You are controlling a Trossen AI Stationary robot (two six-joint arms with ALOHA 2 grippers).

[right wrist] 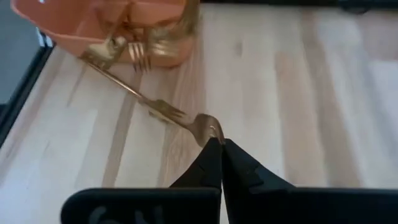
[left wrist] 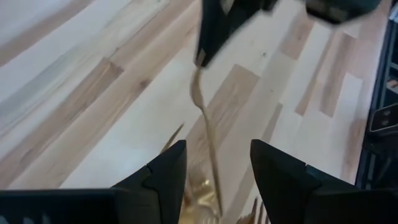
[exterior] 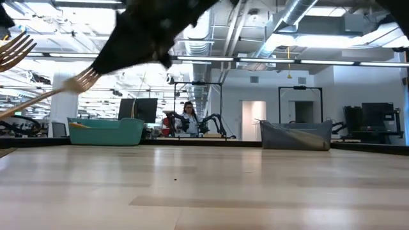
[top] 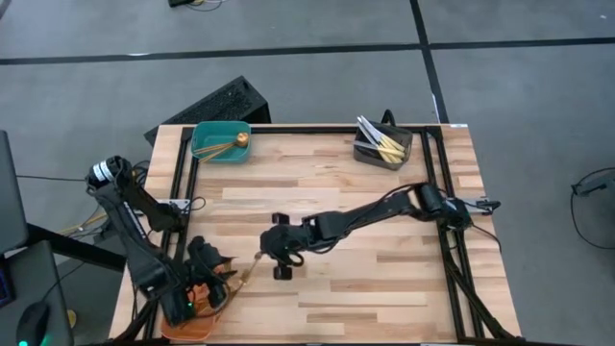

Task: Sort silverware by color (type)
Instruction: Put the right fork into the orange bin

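1. Pinching gold fork (right wrist: pixel 166 112) by its tined end: right claw (right wrist: pixel 219 144) fully closed on it, apparently to draw it clear of orange bin (right wrist: pixel 118 28) at counter's (top: pixel 384 279) 7 o'clock.
2. Reaching from 3 o'clock, right arm stretched low across counter centre.
3. Waiting over orange bin: left claw (left wrist: pixel 217 168), partly open, empty.
4. Sorted: knives (top: pixel 380 142) in grey bin (top: pixel 382 156), 1 o'clock.
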